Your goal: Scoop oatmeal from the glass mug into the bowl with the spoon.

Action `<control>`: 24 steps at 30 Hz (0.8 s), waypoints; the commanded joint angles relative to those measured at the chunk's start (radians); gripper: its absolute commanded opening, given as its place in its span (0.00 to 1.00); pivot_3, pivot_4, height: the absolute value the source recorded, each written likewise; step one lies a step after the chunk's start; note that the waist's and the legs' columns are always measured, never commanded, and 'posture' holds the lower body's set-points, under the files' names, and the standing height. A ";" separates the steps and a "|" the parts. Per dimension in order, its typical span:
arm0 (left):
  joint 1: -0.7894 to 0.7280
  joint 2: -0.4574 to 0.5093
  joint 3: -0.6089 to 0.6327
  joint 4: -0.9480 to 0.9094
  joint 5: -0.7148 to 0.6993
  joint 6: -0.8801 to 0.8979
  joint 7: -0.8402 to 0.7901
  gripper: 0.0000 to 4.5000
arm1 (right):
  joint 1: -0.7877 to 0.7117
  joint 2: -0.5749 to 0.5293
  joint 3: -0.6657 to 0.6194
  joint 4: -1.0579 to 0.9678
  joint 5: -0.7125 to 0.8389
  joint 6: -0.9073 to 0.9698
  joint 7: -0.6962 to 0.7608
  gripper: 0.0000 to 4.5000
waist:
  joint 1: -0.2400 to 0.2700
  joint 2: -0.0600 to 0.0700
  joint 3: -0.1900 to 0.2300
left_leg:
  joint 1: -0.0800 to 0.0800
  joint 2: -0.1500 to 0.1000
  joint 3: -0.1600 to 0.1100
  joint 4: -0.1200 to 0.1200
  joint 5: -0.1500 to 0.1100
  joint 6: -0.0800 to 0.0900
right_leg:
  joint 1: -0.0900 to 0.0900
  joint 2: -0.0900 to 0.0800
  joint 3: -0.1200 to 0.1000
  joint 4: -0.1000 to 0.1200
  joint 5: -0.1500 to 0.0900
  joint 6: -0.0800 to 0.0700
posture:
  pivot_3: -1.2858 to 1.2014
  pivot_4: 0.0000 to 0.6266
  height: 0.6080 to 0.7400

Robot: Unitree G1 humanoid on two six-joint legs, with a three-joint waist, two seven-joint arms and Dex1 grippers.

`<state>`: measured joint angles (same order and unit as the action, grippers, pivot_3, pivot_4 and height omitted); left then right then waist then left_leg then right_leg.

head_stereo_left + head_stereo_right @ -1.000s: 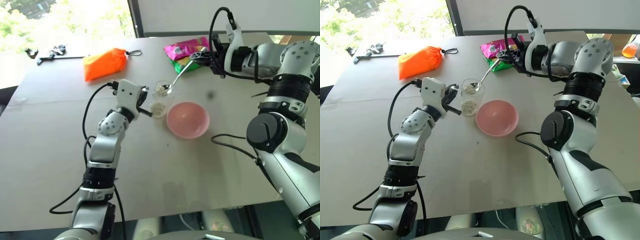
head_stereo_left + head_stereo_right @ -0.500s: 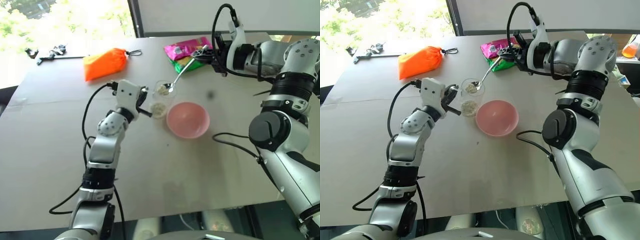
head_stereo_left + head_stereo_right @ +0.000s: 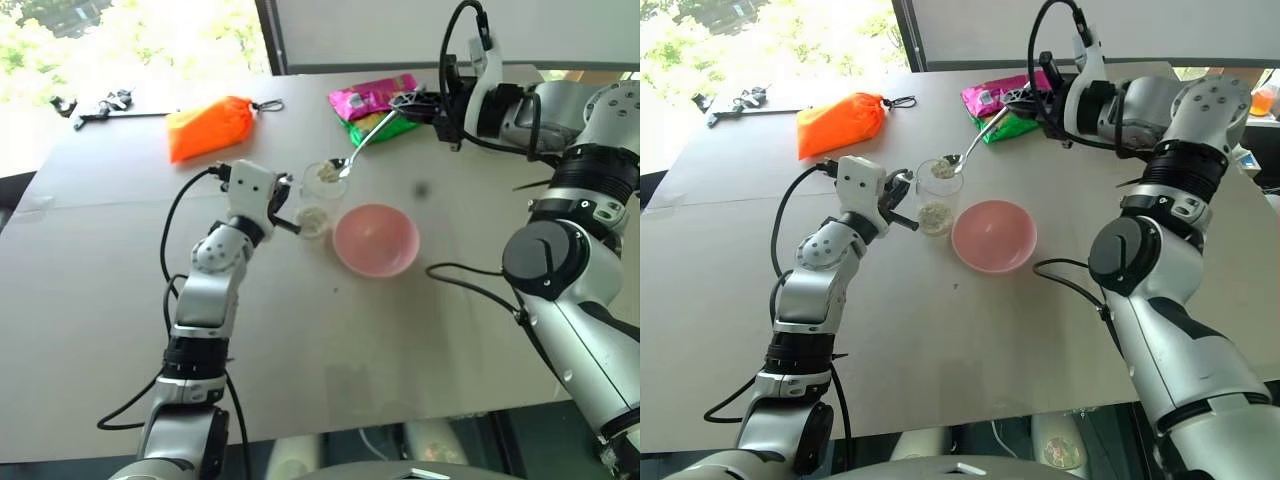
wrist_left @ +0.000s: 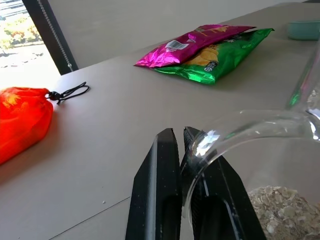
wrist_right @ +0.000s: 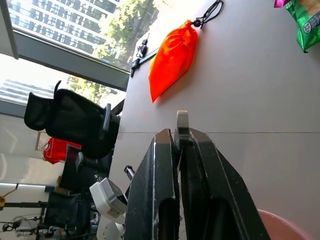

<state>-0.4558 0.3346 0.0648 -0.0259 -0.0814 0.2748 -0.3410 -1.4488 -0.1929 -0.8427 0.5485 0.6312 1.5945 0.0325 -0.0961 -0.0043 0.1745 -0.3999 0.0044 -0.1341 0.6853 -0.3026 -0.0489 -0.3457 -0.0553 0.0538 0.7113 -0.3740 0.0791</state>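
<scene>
Right claw [image 3: 1025, 101]: fingers pressed together on the handle end of the spoon [image 3: 970, 142], which slants down toward 7 o'clock; in the right wrist view the handle tip stands up between the two black fingers [image 5: 165, 165]. The spoon's small oval head carries a clump of oatmeal [image 3: 942, 168] and hangs just above the rim of the glass mug [image 3: 937, 197].

Left claw [image 3: 902, 200]: fingers closed on the glass mug's side handle at the mug's 9 o'clock side; the left wrist view shows the clear handle clamped between the black fingers [image 4: 160, 195], with more oatmeal lying in the bottom of the mug. The mug stands upright on the worktop [image 3: 940, 340].

Bowl [image 3: 994, 235]: pink, resting on the worktop just beside the mug at about its 4 o'clock; whether the two touch cannot be told.

Surroundings: a pink and a green snack bag [image 3: 990, 98] lie overlapping at 1 o'clock from the mug, beneath the right claw; an orange drawstring pouch [image 3: 838, 123] lies at 10 o'clock, well apart from the mug.
</scene>
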 commanded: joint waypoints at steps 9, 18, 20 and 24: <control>-0.025 0.012 0.009 -0.001 0.001 -0.038 -0.001 0.03 | -0.004 -0.066 -0.043 -0.128 0.191 0.020 -0.102 0.00 | 0.001 0.000 0.000 | 0.000 0.000 0.000 0.000 0.000 0.000 | 0.000 0.000 0.000 0.000 0.000 0.000 | 0.52 0.24 1.00; -0.056 0.024 0.008 0.066 0.005 -0.070 -0.008 0.03 | 0.195 -0.114 0.009 -0.263 0.626 0.020 -0.377 0.00 | 0.001 0.000 0.000 | -0.001 0.000 0.001 0.000 0.000 0.000 | 0.000 0.000 0.001 -0.001 0.000 0.000 | 0.52 0.24 1.00; -0.064 0.026 0.007 0.078 0.005 -0.076 -0.010 0.03 | 0.242 -0.118 0.029 -0.284 0.726 0.020 -0.442 0.00 | 0.000 0.000 0.000 | -0.001 0.000 0.002 0.000 0.000 0.000 | 0.000 0.000 0.001 -0.001 0.000 0.000 | 0.52 0.24 1.00; -0.077 0.038 0.012 0.093 0.005 -0.082 -0.016 0.03 | 0.372 -0.146 0.123 -0.337 0.986 -0.008 -0.572 0.00 | 0.001 0.000 0.000 | -0.001 0.001 0.002 0.000 0.000 0.001 | 0.000 0.000 0.002 -0.001 0.000 0.000 | 0.52 0.24 1.00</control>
<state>-0.5132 0.3545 0.0649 0.0800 -0.0806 0.2192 -0.3546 -1.0891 -0.3174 -0.7500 0.2612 1.4894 1.6015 -0.4982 -0.0954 -0.0041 0.1744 -0.4006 0.0049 -0.1322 0.6856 -0.3022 -0.0482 -0.3453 -0.0551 0.0557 0.7106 -0.3740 0.0790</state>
